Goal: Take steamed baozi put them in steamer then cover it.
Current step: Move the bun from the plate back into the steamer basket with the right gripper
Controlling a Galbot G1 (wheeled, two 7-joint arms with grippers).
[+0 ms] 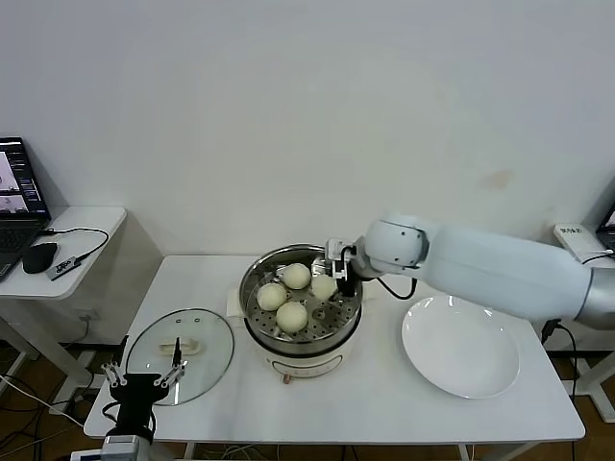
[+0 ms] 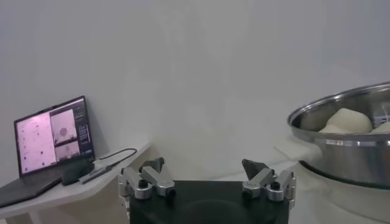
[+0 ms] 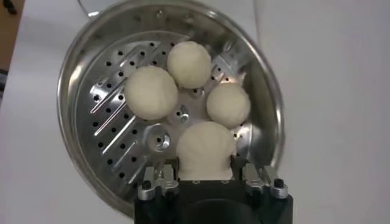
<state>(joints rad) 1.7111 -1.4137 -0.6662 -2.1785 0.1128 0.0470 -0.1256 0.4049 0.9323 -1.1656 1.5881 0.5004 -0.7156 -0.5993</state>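
The steel steamer stands on its white pot base at the table's middle. Three baozi lie on its perforated floor. My right gripper reaches in from the right rim and is shut on the fourth baozi, low inside the basket. In the right wrist view this baozi sits between the fingers, with the other buns beyond it in the steamer. The glass cover lies flat on the table left of the steamer. My left gripper is open just before the cover's near edge.
An empty white plate lies right of the steamer. A side table at the far left holds a laptop, a mouse and cables. The left wrist view shows the open gripper, the steamer's wall and the laptop.
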